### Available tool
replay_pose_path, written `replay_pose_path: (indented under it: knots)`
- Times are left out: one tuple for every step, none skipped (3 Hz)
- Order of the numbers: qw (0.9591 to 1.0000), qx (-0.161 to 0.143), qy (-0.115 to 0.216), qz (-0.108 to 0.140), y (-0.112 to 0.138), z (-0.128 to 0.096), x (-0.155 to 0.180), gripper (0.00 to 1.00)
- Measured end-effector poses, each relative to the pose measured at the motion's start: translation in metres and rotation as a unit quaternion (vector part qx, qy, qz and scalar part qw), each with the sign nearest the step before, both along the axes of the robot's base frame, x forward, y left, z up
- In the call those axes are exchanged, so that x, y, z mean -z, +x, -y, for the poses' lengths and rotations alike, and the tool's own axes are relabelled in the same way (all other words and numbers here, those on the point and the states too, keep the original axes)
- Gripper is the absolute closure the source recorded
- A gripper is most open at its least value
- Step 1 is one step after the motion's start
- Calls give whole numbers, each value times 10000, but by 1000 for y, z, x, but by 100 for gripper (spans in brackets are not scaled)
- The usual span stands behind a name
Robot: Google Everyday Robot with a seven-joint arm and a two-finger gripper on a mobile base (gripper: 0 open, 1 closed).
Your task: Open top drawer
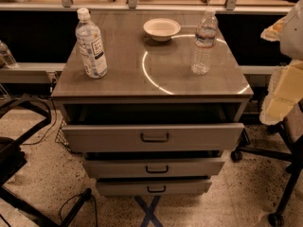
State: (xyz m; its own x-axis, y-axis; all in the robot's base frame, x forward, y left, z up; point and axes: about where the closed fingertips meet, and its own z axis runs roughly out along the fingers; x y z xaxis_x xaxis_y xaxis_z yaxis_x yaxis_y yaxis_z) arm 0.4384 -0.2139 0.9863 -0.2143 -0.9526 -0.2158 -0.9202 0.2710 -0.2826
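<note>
Under the surface (pixel 124 56), near side: top drawer (pixel 154 137) pulled partly out.
Hand: at the right edge of the view; open.

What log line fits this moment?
top drawer: open | tool: open, at right edge of view | cabinet top: bowl, two bottles

No text can be read anywhere: the white label on the left bottle (pixel 91 44) on the tabletop (pixel 156 74) carries dark print too small to make out, and the right bottle's (pixel 204 41) label is likewise illegible.
</note>
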Motion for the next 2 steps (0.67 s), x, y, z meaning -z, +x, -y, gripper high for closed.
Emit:
replay_pose_path:
  knots:
    - [10000, -3, -8, 13, 0, -1, -1, 0]
    - [9991, -128, -408, -73, 2, -19, 22, 0]
